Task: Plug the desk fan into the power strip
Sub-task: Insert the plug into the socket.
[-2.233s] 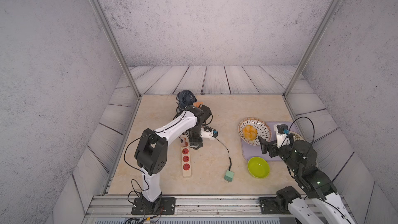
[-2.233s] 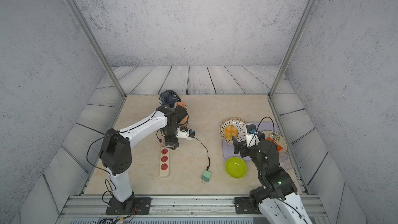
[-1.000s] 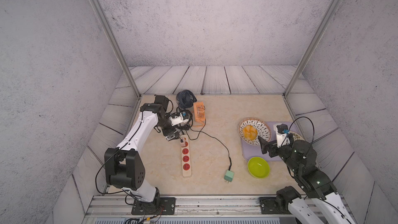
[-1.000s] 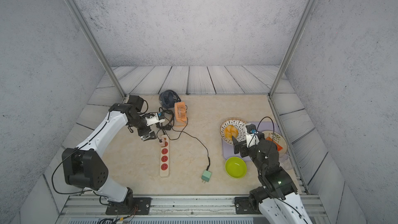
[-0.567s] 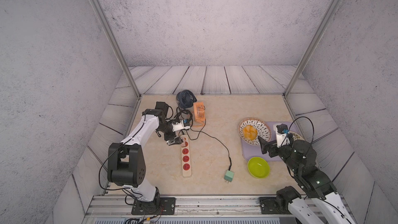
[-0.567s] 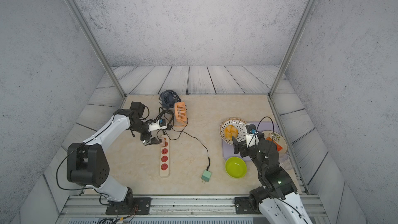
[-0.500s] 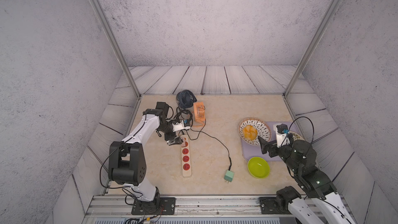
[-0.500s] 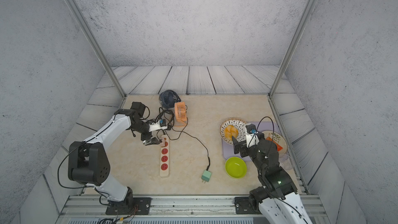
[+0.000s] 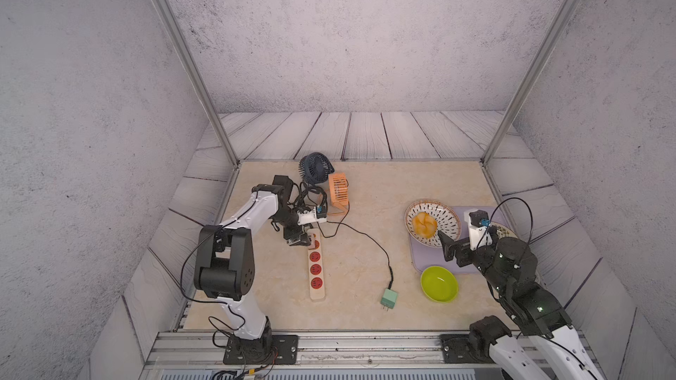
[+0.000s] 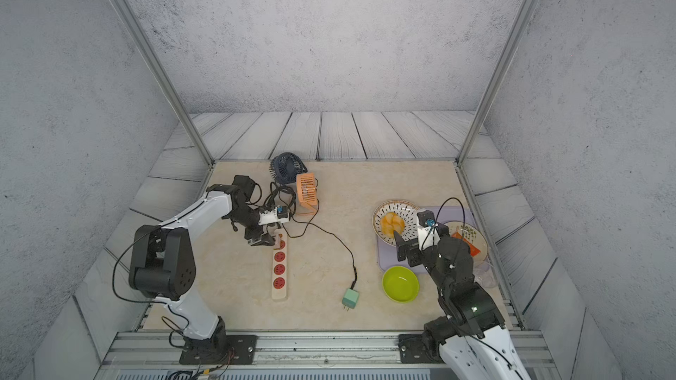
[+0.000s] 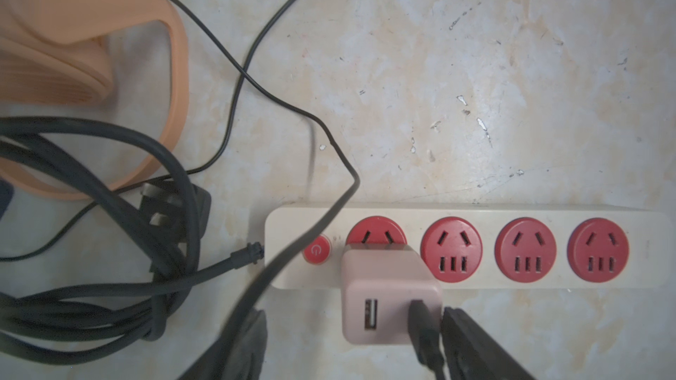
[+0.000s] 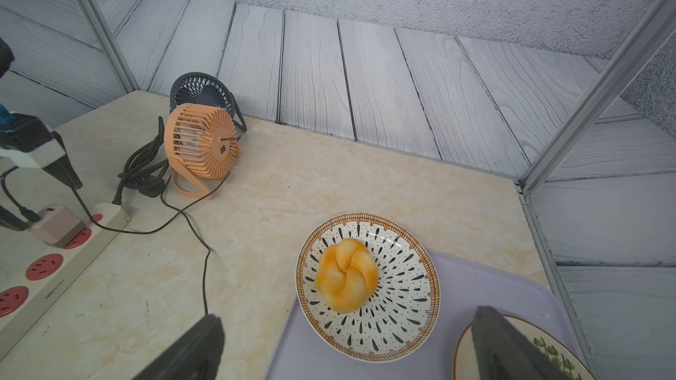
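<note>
While the strip (image 9: 315, 272) lies on the left half of the tabletop (image 9: 365, 184), long axis near to far, its black cord (image 11: 109, 221) leaves the far end and piles in a loose coil beside the orange fan (image 9: 338, 188). Pink adapter (image 11: 387, 297) is seated in the farthest of the four red sockets, just beside the round red switch (image 11: 316, 249); the three nearer sockets are uncovered. A black USB lead (image 11: 420, 327) is plugged into the adapter's top face. Left jaws: straddling the adapter from above, released. One finger (image 11: 472, 345) sits close against the USB plug, contact not clear; the other finger (image 11: 248, 352) stands clear of the adapter, with tabletop showing between them. A thin lead (image 11: 278, 100) runs from the orange fan's side across the strip's far end and rises out of focus; cannot trace it to the USB plug. Blue fan (image 9: 315, 169) stands just behind the orange fan, at the far edge. Green adapter (image 9: 389, 298) lies unplugged near the middle of the tabletop, right of the strip and well apart from it, on another thin lead. Right jaws: spread wide, nothing between them, hovering over the lilac tray (image 9: 420, 263) on the right, just near of the plate (image 12: 402, 286) holding a bun (image 12: 345, 279). Green bowl (image 9: 439, 283) sits at the tray's near edge. A second plate (image 10: 470, 239) is on the tray's right part, half hidden by the arm.
</note>
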